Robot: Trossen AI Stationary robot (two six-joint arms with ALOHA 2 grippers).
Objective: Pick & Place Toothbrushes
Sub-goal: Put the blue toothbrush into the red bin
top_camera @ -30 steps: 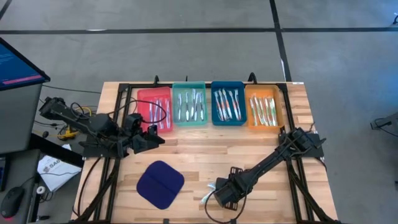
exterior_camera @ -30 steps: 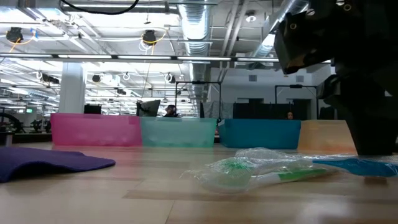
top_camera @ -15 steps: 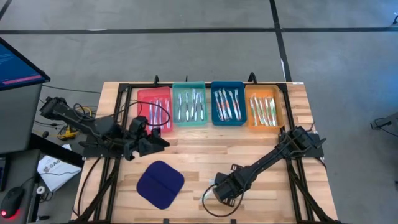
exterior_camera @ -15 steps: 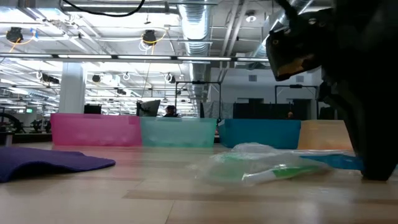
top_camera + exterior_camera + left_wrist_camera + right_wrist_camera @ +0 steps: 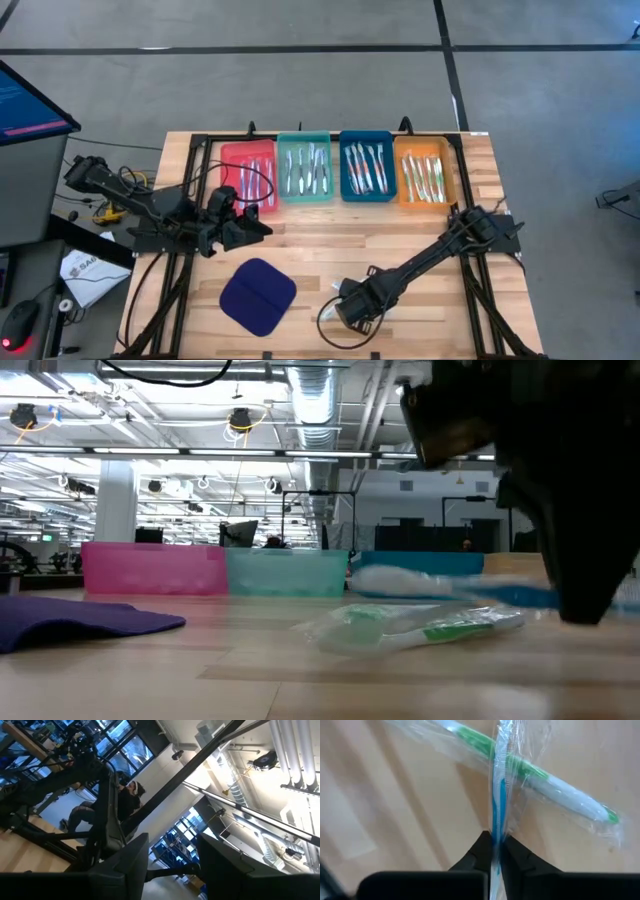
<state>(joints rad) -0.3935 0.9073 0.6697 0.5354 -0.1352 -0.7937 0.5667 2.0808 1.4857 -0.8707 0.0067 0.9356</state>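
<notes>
My right gripper (image 5: 338, 312) is near the table's near edge, shut on a blue toothbrush in a clear wrapper (image 5: 499, 795). The low view shows the blue toothbrush (image 5: 450, 588) raised above the table. A green wrapped toothbrush (image 5: 535, 774) lies flat on the wood under it and also shows in the low view (image 5: 420, 630). More toothbrushes lie in the four trays at the far edge. My left gripper (image 5: 258, 226) is open and empty, in front of the red tray (image 5: 248, 172). My right gripper pinches the blue toothbrush's handle (image 5: 496, 834) between its two fingers, wrapper and all. The fingers come from above, pointing nearly straight down, and lie across the brush. The brush is lifted clear of the table and nearly level, its wrapped head (image 5: 392, 580) sticking out past the gripper over the green brush.
Red, teal (image 5: 304, 168), blue (image 5: 366, 166) and orange (image 5: 425, 170) trays stand in a row along the far edge, each with several toothbrushes. A dark blue rounded cloth pad (image 5: 258, 296) lies near the front left. Bare wood lies between the trays and the pad.
My right gripper has gone a little toward the table's left edge and has raised the blue toothbrush from the wood to clear of it. The green toothbrush stays on the table. My left gripper has gone slightly toward the right.
</notes>
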